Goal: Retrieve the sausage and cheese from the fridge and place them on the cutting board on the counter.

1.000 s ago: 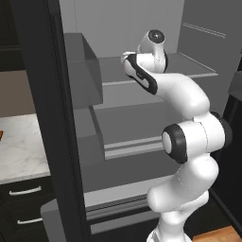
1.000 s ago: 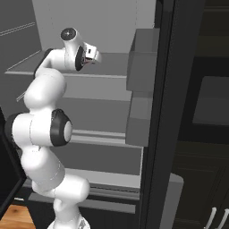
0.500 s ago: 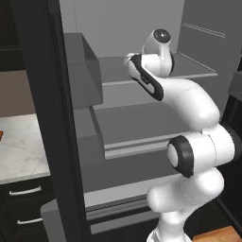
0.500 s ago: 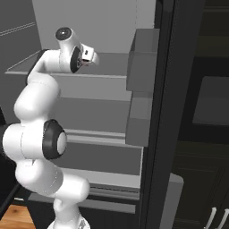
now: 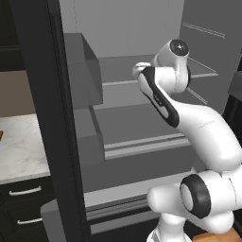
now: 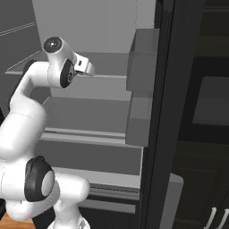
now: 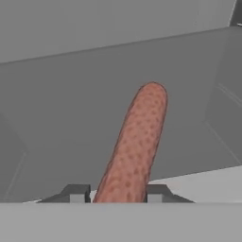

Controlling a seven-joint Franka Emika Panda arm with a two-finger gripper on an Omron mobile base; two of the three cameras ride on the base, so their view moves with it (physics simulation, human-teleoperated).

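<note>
**Sausage gripped and lifted off the fridge shelf; withdrawal judged to be under way**

The first retrieval is judged to be in hand. In the hand view the sausage (image 7: 137, 146) is seen running away from the camera between the two dark finger tips of the gripper (image 7: 116, 193), which are drawn in against its near end; the stick is taken to be held. Its far end lies over the pale grey shelf (image 7: 71, 104) of the fridge (image 5: 42, 118), and it has left that surface. The cheese, the cutting board and most of the counter (image 5: 19, 151) are not to be made out, apart from a strip of marble worktop at the left of the left base view.

A further withdrawal through the open door is called for next, without the sausage being knocked against the door bins (image 6: 143, 85); then a carry toward the counter.

The arm is raised high from the base, bent at the elbow, and reached forward into the upper compartment. The hand (image 6: 82, 67) is held roughly level over the upper shelf, pointed inward.
</note>
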